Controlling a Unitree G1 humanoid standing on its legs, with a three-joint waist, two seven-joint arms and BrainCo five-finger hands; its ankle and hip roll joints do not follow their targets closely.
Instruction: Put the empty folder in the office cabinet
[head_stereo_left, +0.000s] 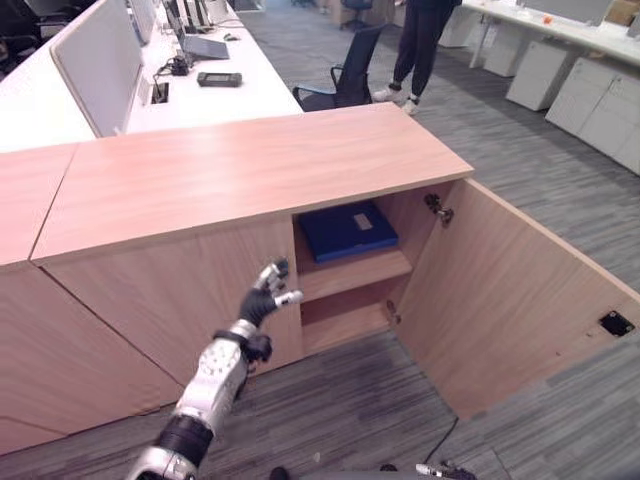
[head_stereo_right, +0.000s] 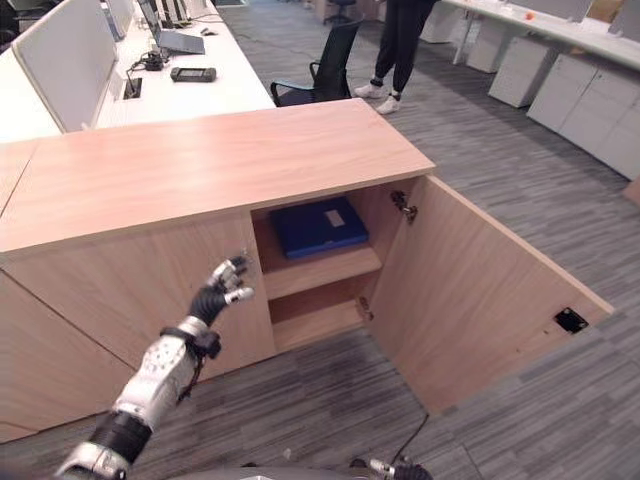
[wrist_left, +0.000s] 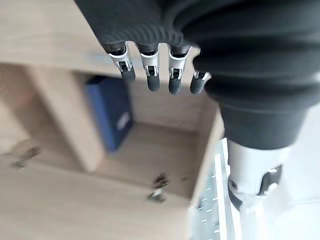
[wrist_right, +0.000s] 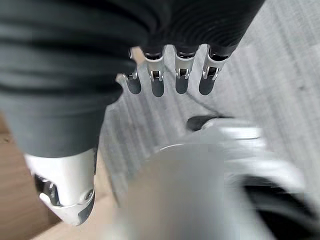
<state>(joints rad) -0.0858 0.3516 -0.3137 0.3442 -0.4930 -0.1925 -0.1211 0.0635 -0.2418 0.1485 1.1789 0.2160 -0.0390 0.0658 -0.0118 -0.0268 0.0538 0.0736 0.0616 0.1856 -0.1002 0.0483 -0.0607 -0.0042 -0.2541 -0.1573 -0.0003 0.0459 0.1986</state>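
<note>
A blue folder (head_stereo_left: 348, 230) lies flat on the upper shelf of the wooden office cabinet (head_stereo_left: 250, 170), whose right door (head_stereo_left: 500, 290) stands swung wide open. My left hand (head_stereo_left: 262, 298) is raised in front of the cabinet's shut left door, just left of the open compartment, with fingers straight and nothing in it. Past its fingers (wrist_left: 150, 70) the left wrist view shows the folder (wrist_left: 112, 117) on the shelf. My right hand (wrist_right: 157, 80) hangs over the grey carpet with straight fingers and holds nothing.
A person (head_stereo_left: 415, 50) stands in the aisle behind the cabinet beside a dark office chair (head_stereo_left: 345, 80). A white desk (head_stereo_left: 215, 80) with a divider and devices runs along the back left. White drawer units (head_stereo_left: 590, 90) line the far right. The lower shelf (head_stereo_left: 345, 318) holds nothing.
</note>
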